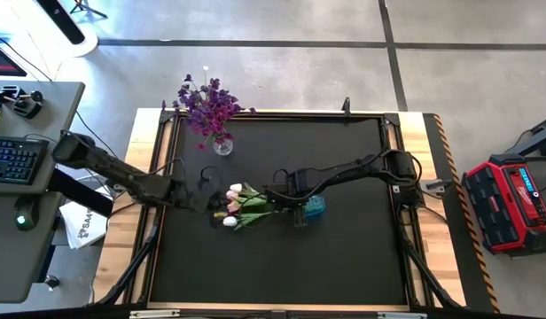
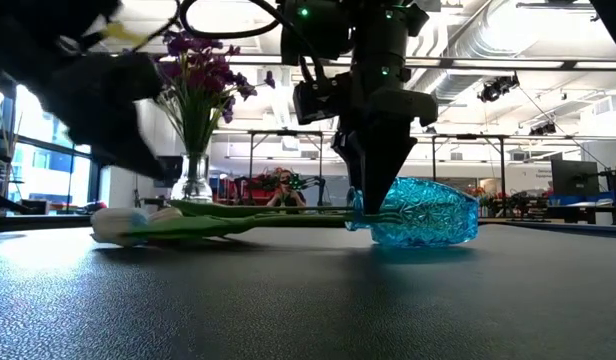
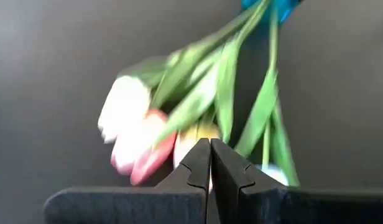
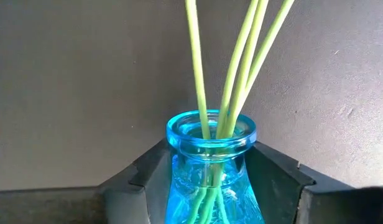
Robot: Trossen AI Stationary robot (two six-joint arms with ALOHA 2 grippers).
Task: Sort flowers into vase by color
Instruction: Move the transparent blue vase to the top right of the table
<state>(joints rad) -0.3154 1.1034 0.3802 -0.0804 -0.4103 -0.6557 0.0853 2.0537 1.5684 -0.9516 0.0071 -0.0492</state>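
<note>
Right gripper [image 1: 300,215] is down at the middle of the black table [image 1: 344,257], its two fingers set on either side of the neck of a blue glass vase [image 2: 423,212] that lies tipped on its side. From the wrist view the fingers [image 4: 275,171] press against the glass just below the rim, so it is gripping the vase. The tulips [image 1: 242,206], pink and white buds on green stems, have their stems inside that vase and stretch flat along the table away from the gripper, toward the left arm. Left gripper [image 1: 191,200] sits just beside the buds, its fingers [image 3: 201,165] pinched together with nothing between them, the blossoms right in front of their tips. Farther back, near the table's rear edge, the purple flowers [image 1: 209,105] stand upright in a clear glass vase [image 1: 222,144], well apart from both grippers.
</note>
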